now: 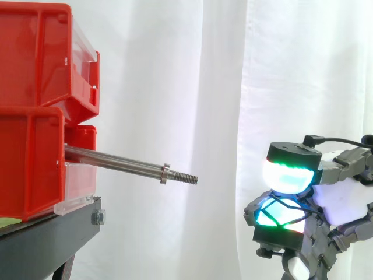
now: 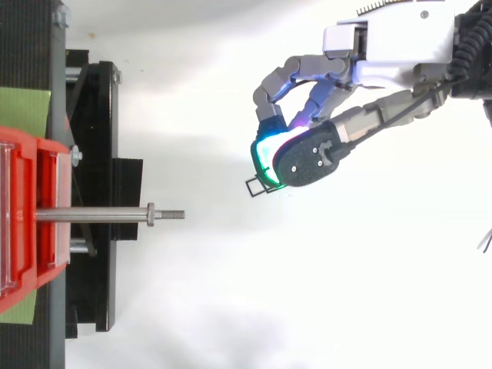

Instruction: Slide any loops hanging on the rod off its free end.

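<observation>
Hand (image 2: 400, 46) comes in from the right, arm cut off at the frame edge. Fingers are curled forward and the thumb closes against them, glowing green-cyan fingertip pads (image 1: 288, 175) pressed together.

Clamped between the pads: a small black square wire loop (image 2: 256, 187). One corner sticks out past the fingertips in the top view and the rest is buried in the grip. In the side view, thin black lines cross the lower pad. They may be the same loop, hard to make out.

Ahead of the fingertips, across an open gap: the threaded free end (image 1: 183, 177) of the polished steel rod (image 1: 116, 161). The loop is clear of it, not touching. From the side the rod tip sits about level with the upper pad. From above the rod runs off to one side of the pinch.

Just behind the thread is a small steel collar (image 2: 151, 214). Further back the rod's root disappears into the stacked red plastic bins (image 1: 35, 105), which are cut off at the far edge. They sit on a black metal stand (image 2: 100, 231). A white curtain (image 1: 204, 87) hangs behind everything.
</observation>
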`<move>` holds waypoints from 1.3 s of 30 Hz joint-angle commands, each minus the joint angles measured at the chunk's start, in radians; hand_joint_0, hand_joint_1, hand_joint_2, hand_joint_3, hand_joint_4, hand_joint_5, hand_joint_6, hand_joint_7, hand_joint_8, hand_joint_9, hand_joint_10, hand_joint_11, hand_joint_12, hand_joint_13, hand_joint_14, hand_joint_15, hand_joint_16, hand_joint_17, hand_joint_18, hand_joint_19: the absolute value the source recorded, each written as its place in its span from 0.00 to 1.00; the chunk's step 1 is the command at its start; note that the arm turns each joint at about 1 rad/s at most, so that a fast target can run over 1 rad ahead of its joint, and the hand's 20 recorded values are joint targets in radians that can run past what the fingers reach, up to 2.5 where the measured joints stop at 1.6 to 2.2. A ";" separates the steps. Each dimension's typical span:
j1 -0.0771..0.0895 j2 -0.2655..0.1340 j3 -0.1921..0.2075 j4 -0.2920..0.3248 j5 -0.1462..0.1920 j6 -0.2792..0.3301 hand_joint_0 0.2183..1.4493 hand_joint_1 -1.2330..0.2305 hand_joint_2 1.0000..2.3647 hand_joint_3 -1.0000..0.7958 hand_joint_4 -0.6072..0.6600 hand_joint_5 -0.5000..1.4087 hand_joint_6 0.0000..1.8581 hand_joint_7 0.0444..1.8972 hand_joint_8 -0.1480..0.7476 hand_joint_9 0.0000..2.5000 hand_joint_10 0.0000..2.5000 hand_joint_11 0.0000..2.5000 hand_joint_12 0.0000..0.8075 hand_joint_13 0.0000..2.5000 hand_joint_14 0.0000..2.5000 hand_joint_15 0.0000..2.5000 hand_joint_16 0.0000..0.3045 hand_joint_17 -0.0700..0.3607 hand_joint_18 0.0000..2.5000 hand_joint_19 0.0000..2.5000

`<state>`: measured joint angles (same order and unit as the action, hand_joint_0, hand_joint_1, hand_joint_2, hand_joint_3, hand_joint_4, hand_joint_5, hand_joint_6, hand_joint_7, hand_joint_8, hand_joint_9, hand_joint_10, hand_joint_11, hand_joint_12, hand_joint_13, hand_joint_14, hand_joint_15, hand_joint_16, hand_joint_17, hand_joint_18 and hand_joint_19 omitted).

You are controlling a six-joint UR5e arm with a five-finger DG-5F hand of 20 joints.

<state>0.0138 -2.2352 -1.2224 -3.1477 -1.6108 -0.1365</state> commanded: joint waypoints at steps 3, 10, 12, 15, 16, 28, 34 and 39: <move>0.000 0.000 0.000 0.000 0.000 0.000 0.22 0.48 0.00 0.28 0.64 0.19 0.41 0.64 0.53 0.40 0.00 0.12 0.35 0.34 0.00 0.05 0.15 0.41 0.31 0.13; -0.002 0.000 0.000 -0.002 0.000 0.000 0.28 0.36 0.00 0.31 0.61 0.18 0.42 0.69 0.49 0.37 0.00 0.12 0.33 0.33 0.00 0.05 0.14 0.39 0.29 0.13; 0.000 0.000 0.000 -0.005 0.000 0.000 0.29 0.35 0.01 0.36 0.60 0.18 0.42 0.71 0.49 0.37 0.00 0.12 0.33 0.33 0.00 0.05 0.14 0.39 0.29 0.13; 0.000 0.000 0.000 -0.005 0.000 0.000 0.28 0.35 0.01 0.40 0.58 0.17 0.45 0.69 0.50 0.37 0.00 0.12 0.33 0.33 0.00 0.05 0.14 0.39 0.29 0.13; 0.000 0.000 0.000 -0.006 0.000 0.000 0.28 0.36 0.01 0.42 0.57 0.17 0.45 0.69 0.50 0.37 0.00 0.12 0.33 0.33 0.00 0.05 0.14 0.39 0.29 0.13; 0.000 0.000 0.000 -0.008 0.000 0.000 0.29 0.47 0.01 0.33 0.60 0.18 0.44 0.68 0.51 0.39 0.00 0.13 0.33 0.34 0.00 0.06 0.14 0.38 0.29 0.13; 0.000 0.000 0.000 -0.008 0.000 0.000 0.29 0.49 0.00 0.32 0.60 0.19 0.44 0.68 0.51 0.40 0.00 0.13 0.33 0.34 0.00 0.05 0.14 0.38 0.29 0.14; 0.000 0.000 0.000 -0.008 0.000 0.000 0.27 0.50 0.00 0.28 0.61 0.19 0.44 0.68 0.52 0.41 0.00 0.13 0.33 0.34 0.00 0.06 0.14 0.39 0.30 0.13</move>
<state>0.0137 -2.2350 -1.2225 -3.1554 -1.6107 -0.1365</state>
